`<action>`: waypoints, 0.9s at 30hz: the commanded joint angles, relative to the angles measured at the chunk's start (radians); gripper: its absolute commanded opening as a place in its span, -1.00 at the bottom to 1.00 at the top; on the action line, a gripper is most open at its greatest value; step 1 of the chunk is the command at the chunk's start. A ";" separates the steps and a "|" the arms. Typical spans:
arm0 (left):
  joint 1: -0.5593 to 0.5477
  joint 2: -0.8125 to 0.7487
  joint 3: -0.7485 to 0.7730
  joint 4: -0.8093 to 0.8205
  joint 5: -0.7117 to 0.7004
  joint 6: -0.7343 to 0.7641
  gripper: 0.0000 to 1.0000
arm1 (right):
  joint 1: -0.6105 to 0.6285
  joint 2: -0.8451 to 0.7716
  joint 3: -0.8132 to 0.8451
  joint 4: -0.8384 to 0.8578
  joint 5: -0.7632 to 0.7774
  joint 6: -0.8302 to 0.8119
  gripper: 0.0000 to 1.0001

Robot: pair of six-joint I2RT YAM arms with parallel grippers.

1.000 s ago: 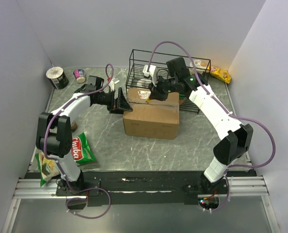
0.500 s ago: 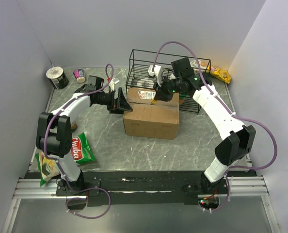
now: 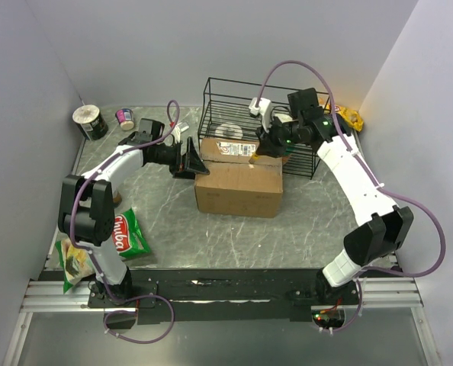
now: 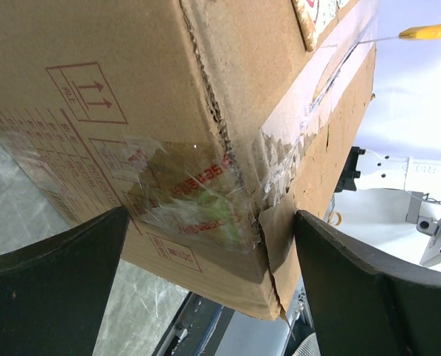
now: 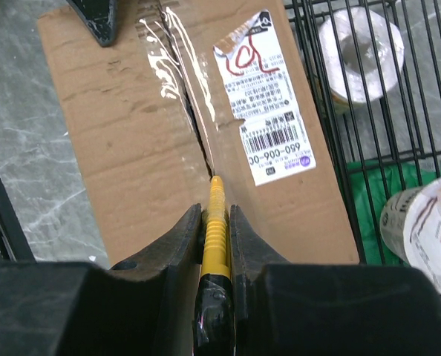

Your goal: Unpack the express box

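The express box (image 3: 238,181) is a brown carton in the middle of the table, with a taped seam and a white label (image 5: 269,96) on top. My left gripper (image 3: 194,163) is open at the box's left end, and its fingers (image 4: 50,289) straddle the taped corner (image 4: 243,185) of the box (image 4: 154,89). My right gripper (image 5: 214,211) is shut on a yellow knife (image 5: 214,222) over the box's right half (image 3: 266,145). The knife's tip rests on the seam (image 5: 198,126), which shows a dark slit beyond it.
A black wire basket (image 3: 211,99) stands right behind the box, holding a tape roll (image 5: 358,48), a cup (image 5: 428,230) and a green packet. A green snack bag (image 3: 127,232) and another bag (image 3: 75,263) lie front left. A can (image 3: 90,120) and a small pot (image 3: 125,118) sit back left.
My right gripper has moved right along the seam with the knife, to just right of the box's middle. The left gripper and the box have stayed put.
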 commanded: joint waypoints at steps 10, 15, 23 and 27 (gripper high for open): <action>-0.005 0.069 -0.006 -0.019 -0.185 0.048 0.93 | -0.076 -0.082 -0.045 -0.061 0.019 -0.070 -1.00; -0.005 0.073 -0.006 -0.016 -0.185 0.048 0.94 | -0.106 -0.087 -0.023 -0.092 0.019 -0.088 -1.00; -0.005 0.082 -0.001 -0.019 -0.186 0.048 0.92 | -0.149 -0.113 -0.040 -0.129 0.017 -0.113 -1.00; -0.005 0.089 0.005 -0.022 -0.186 0.048 0.91 | -0.182 -0.125 -0.049 -0.141 0.017 -0.122 -1.00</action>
